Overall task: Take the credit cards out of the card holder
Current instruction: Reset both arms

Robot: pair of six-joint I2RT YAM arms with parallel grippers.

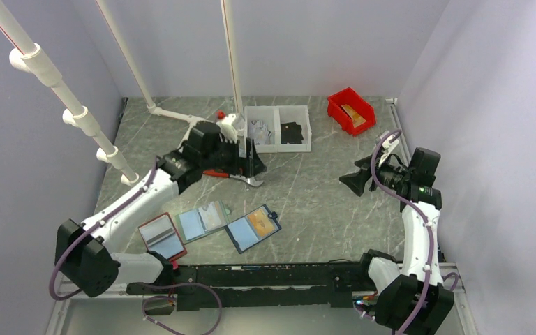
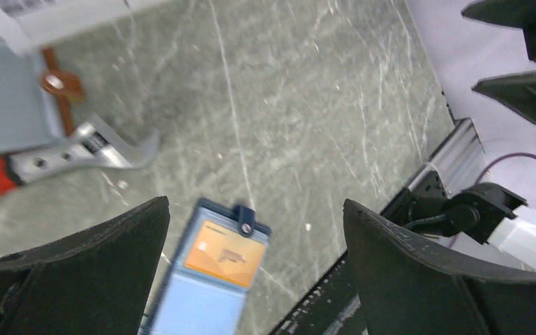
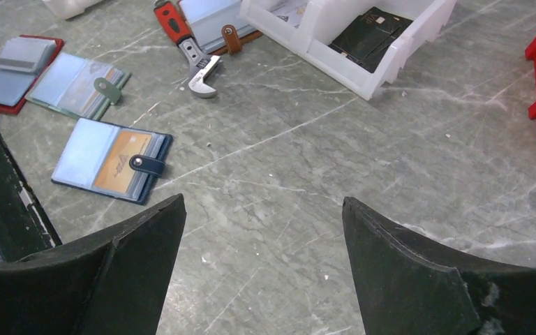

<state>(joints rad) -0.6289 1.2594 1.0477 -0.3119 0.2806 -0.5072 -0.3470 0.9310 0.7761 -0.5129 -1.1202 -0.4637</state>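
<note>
Navy card holder (image 1: pixel 241 236) lies open and flat on the tabletop (image 1: pixel 307 202), at about 7 o'clock from the tabletop's centre, near the front edge. Light blue pockets face up. Orange card (image 1: pixel 262 222) sits in the pocket of the holder's 2 o'clock half, and the strap tab (image 3: pixel 146 165) lies over that card's outer edge.

Green-edged holder (image 1: pixel 202 220) is open too, just beside the navy one at its 9 o'clock. Red-edged holder (image 1: pixel 162 236) is next to that, further toward 9 o'clock.

Left pincer (image 1: pixel 251 162) hangs above the tabletop at roughly 11 o'clock from centre. It is spread wide with nothing between the fingers. Its wrist view looks down on the card holder (image 2: pixel 202 300) and the orange card (image 2: pixel 225 255), well below both fingers.

Wrench (image 1: pixel 234 176) with a red handle lies just beside the left pincer, at its 7 o'clock.

Right pincer (image 1: pixel 352 178) is at 3 o'clock from centre, off the surface, also spread and empty. It is well apart from the holder.

White divided bin (image 1: pixel 278 128) is at 12 o'clock, with a black flat item (image 1: pixel 292 132) in its right compartment. Red bin (image 1: pixel 351 110) stands at 1 o'clock, near the back wall.
</note>
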